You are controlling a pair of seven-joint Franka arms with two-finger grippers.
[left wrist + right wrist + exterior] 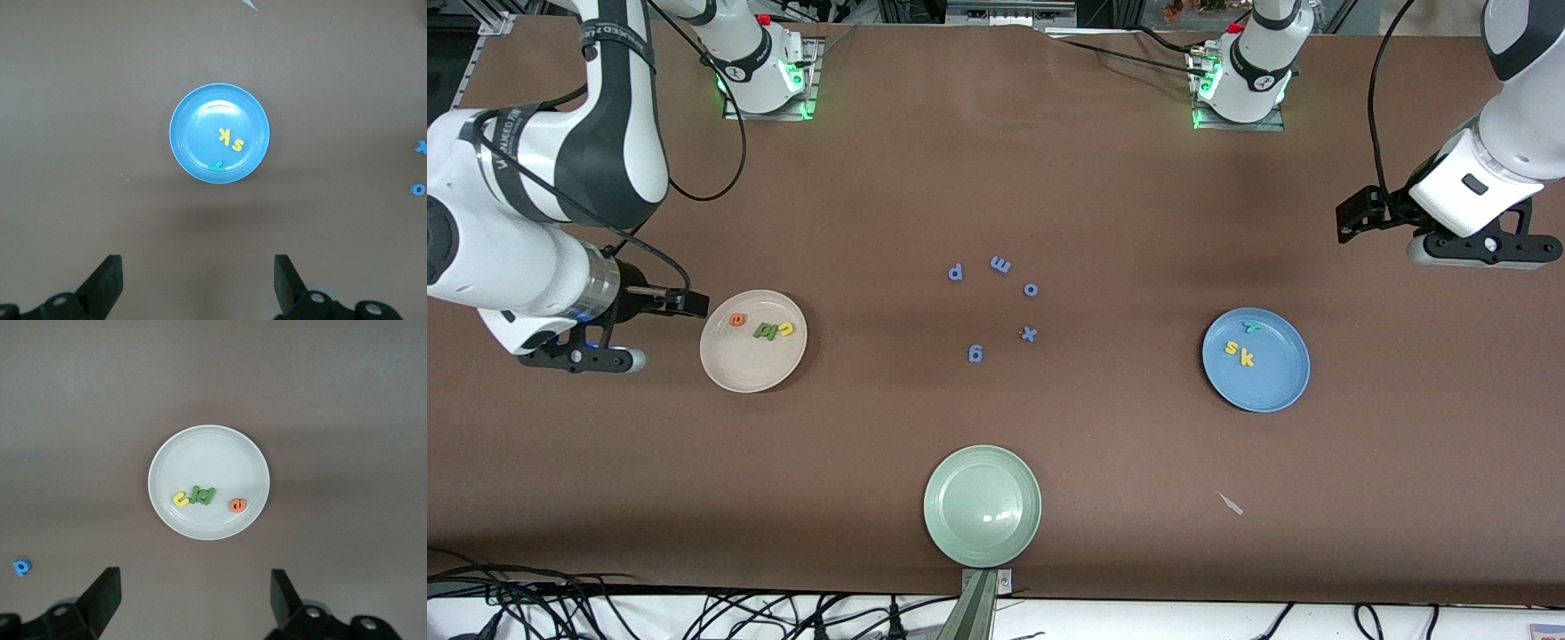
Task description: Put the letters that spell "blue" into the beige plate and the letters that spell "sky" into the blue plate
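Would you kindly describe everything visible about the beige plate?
The beige plate is round, shallow, smooth and cream-coloured with a raised rim, lying flat on the brown table toward the right arm's end. In it lie an orange e, green l, green b and yellow u. No gripper touches it.

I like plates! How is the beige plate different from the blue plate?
The beige plate holds four letters, orange, green, green and yellow; the blue plate holds three, two yellow and one teal. The beige plate sits toward the right arm's end of the table, the blue plate toward the left arm's. Both are round, rimmed and look alike in size.
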